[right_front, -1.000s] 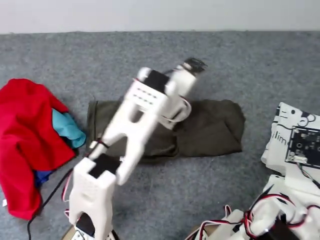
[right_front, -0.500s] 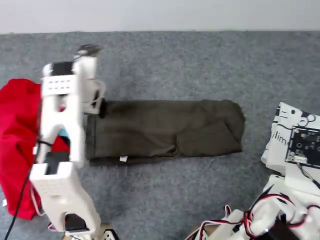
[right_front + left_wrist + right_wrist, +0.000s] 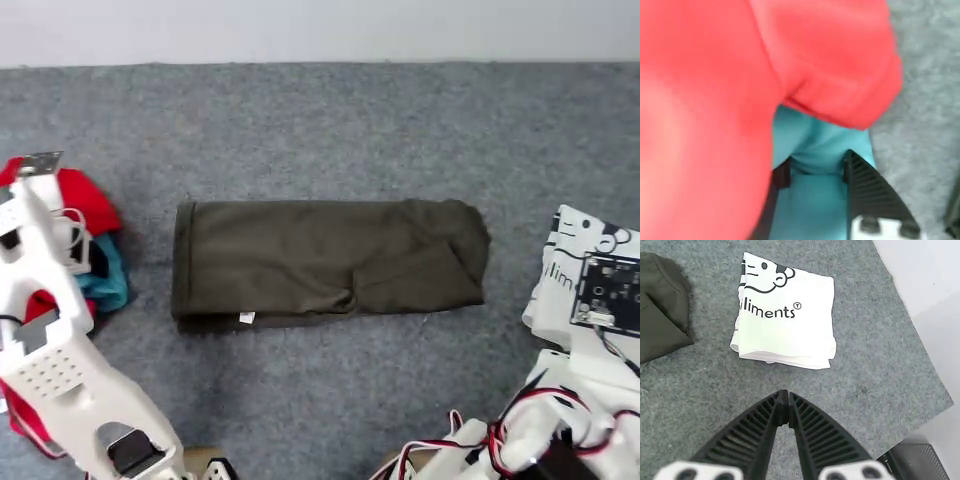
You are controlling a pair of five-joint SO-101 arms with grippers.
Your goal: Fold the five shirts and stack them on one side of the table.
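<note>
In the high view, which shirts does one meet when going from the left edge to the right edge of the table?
red and teal shirt pile → olive shirt → white folded shirt

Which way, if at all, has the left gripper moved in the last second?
Yes: the left gripper swung from over the olive shirt across to the red shirt.
</note>
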